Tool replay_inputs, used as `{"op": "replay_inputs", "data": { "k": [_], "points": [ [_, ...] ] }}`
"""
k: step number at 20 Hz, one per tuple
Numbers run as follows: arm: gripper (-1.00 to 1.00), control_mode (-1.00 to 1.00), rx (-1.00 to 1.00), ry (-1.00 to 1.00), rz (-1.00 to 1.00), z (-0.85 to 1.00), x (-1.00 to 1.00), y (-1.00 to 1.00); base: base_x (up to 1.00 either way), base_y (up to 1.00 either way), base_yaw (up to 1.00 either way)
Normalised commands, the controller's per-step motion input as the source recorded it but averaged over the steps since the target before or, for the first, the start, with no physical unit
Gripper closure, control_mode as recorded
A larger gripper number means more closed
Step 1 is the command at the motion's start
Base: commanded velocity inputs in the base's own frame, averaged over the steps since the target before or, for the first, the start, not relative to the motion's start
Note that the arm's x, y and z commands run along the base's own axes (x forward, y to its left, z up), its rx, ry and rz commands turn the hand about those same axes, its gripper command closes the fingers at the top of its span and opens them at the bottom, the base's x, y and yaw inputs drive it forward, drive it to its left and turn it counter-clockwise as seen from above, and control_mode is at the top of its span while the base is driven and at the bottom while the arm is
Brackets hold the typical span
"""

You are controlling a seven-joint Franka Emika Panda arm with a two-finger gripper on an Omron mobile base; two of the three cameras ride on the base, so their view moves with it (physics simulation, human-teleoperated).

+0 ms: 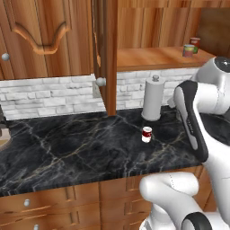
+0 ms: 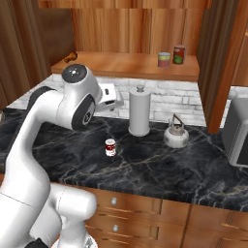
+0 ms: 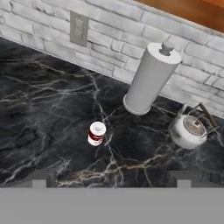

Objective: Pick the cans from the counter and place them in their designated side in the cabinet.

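My pincer (image 3: 111, 181) hangs high over the counter (image 3: 43, 118), tips wide apart and empty, looking down on the red-and-white can (image 3: 96, 133) standing upright near the towel roll (image 3: 148, 81), while two other cans (image 2: 164, 59) already sit on the cabinet shelf (image 2: 121, 64).

Can (image 1: 147, 134) on counter (image 1: 67, 148), before towel roll (image 1: 152, 99).

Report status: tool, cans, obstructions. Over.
Tool open, empty, above counter. Red-and-white can upright on counter; two other cans on cabinet shelf. Paper-towel roll and kettle behind, apart.
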Motion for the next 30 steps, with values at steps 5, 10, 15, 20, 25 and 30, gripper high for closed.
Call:
{"op": "replay_inputs", "data": {
  "k": [5, 10, 15, 20, 25, 30],
  "points": [
    [-1.0, -1.0, 0.01, 0.03, -0.15, -0.33, -0.07, 0.1, 0.0, 0.0, 0.0],
    [-1.0, -1.0, 0.05, 0.0, -0.13, -0.31, 0.0, 0.16, 0.0, 0.0, 0.0],
    [-1.0, -1.0, 0.11, 0.03, -0.07, -0.26, 0.0, 0.16, 0.0, 0.0, 0.0],
    [-1.0, -1.0, 0.03, 0.02, -0.01, -0.21, 0.1, 0.21, 0.0, 0.0, 0.0],
    [-1.0, -1.0, -0.03, 0.07, -0.01, -0.26, 0.2, 0.13, 0.0, 0.0, 0.0],
    [-1.0, -1.0, 0.0, 0.08, -0.02, -0.25, 0.23, 0.06, 0.0, 0.0, 0.0]
  ]
}}
